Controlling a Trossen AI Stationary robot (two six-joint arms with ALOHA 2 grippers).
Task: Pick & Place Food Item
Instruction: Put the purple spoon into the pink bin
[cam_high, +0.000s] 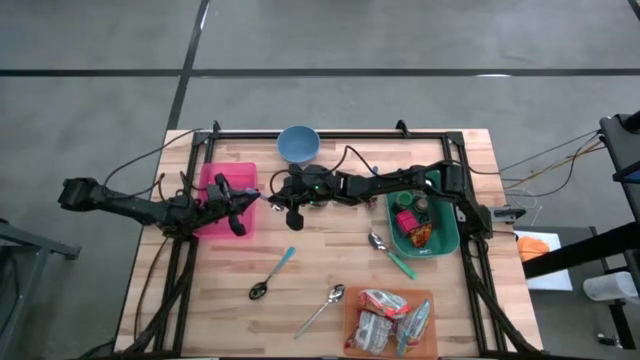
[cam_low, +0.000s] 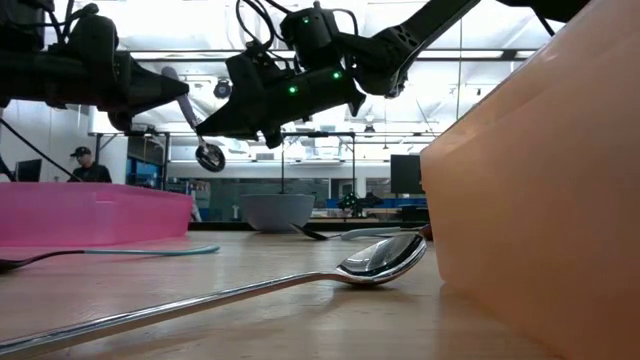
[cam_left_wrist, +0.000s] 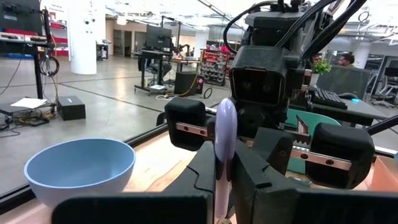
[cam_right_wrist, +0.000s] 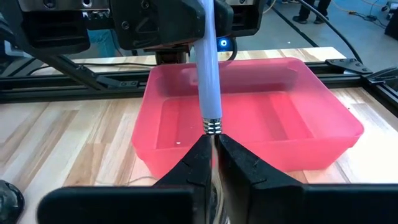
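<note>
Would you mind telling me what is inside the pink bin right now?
The right wrist view shows the pink bin with a bare floor and nothing lying in it. A spoon held between both end effectors crosses in front and hides a narrow strip of the interior.

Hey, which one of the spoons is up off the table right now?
The lavender-handled spoon, held in the air between both grippers above the pink bin. The teal-handled spoon, the all-metal spoon and the green-handled spoon lie flat on the wood.
</note>
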